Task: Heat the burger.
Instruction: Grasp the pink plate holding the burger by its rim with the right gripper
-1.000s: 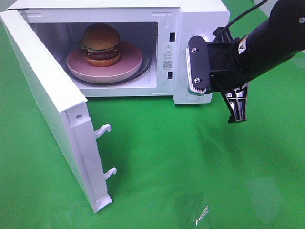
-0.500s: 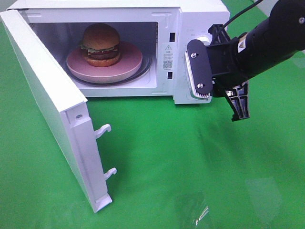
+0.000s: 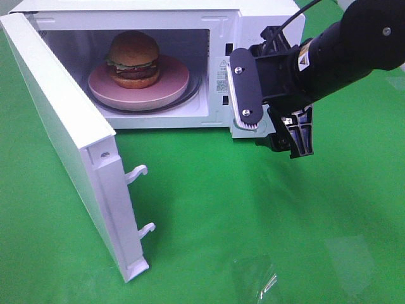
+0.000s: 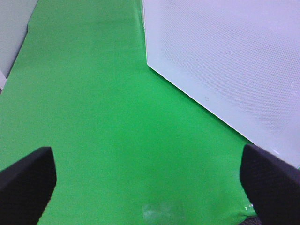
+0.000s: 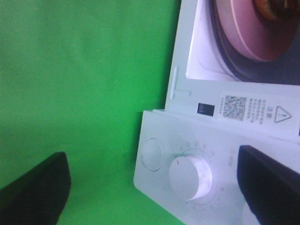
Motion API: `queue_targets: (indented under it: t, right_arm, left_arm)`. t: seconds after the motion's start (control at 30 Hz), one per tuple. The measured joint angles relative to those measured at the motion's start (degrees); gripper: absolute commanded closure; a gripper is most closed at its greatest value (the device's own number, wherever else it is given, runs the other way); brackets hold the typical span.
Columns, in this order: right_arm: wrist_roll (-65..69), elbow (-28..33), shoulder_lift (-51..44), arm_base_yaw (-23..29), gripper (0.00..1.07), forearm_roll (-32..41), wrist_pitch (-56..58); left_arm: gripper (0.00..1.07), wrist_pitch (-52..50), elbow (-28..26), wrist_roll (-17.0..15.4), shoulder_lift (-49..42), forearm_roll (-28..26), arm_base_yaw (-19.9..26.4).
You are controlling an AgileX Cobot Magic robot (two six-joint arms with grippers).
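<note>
Burger sits on the pink plate inside the microwave, door swung wide. My right fingers are spread and empty at the control panel, dial between them. Left fingers released, beside the door.

a white microwave stands on the green tabletop, its door swung wide open. inside, a round pink plate rests on the turntable. a white dial sits on the control panel
</note>
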Motion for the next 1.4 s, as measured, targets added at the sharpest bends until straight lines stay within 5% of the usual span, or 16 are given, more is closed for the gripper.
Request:
queue_targets:
  t: [0.2, 1.4]
  right_arm:
    - [7.4, -5.4, 2.9, 3.0, 0.16, -7.5, -0.4]
    - [8.0, -29.6, 28.8, 6.1, 0.19, -7.4, -1.4]
  left_arm:
    - [0.07, 0.0, 0.0, 0.0, 0.0, 0.0, 0.0]
    - [0.07, 0.0, 0.0, 0.0, 0.0, 0.0, 0.0]
